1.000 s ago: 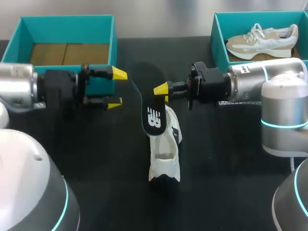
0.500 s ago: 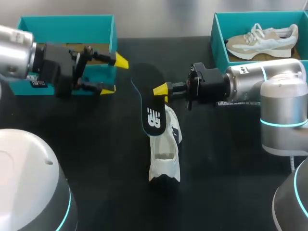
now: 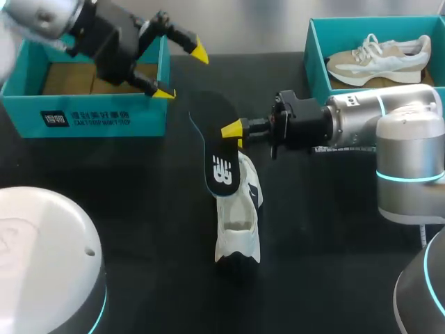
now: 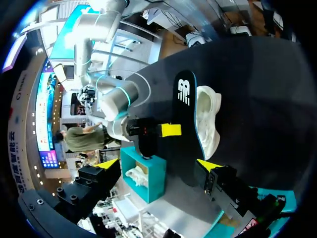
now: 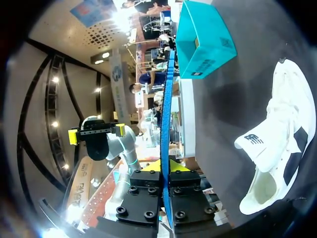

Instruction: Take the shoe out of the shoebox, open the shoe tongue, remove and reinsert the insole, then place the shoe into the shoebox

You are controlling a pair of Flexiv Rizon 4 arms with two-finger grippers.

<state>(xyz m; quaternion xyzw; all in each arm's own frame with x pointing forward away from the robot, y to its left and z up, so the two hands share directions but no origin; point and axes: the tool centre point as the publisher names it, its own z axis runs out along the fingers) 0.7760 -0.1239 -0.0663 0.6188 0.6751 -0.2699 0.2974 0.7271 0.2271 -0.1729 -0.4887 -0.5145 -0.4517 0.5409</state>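
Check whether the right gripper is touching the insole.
Touching. The right wrist view shows the right gripper clamping the insole edge-on, one finger against each face.

Your right gripper (image 5: 165, 167) pinches the insole (image 5: 166, 114) edge-on between both fingers; the white shoe (image 5: 277, 144) lies on the table (image 5: 233, 104) beside it, the teal box (image 5: 203, 39) ahead.

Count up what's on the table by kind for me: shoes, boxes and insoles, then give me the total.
Shoes: 2, a white shoe on the table and a beige shoe in the right box
Boxes: 2, the left box and the right box
Insoles: 1, the black insole
Total: 5
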